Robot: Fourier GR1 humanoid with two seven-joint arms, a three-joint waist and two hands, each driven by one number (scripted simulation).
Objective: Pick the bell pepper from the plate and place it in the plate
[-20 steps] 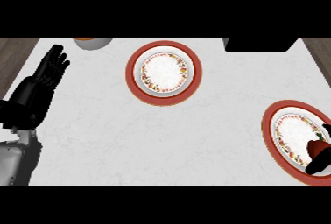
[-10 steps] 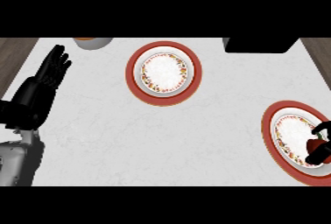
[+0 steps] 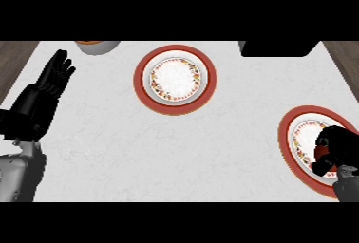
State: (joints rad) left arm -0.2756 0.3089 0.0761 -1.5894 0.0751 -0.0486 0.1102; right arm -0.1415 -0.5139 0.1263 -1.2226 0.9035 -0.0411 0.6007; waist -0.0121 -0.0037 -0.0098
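A red-rimmed plate lies at the counter's right edge. My right hand sits over it with fingers curled round the red bell pepper, of which only small red patches show. A second red-rimmed plate with a speckled white centre lies bare at the upper middle. At the far left my left hand rests open, fingers pointing up, well away from both plates.
An orange-filled bowl is cut off at the top left. A black box-like object stands at the top right. Dark wooden strips border the white counter on both sides.
My right hand has closed down over the bell pepper, which now shows far less red than before. The left hand has barely shifted.
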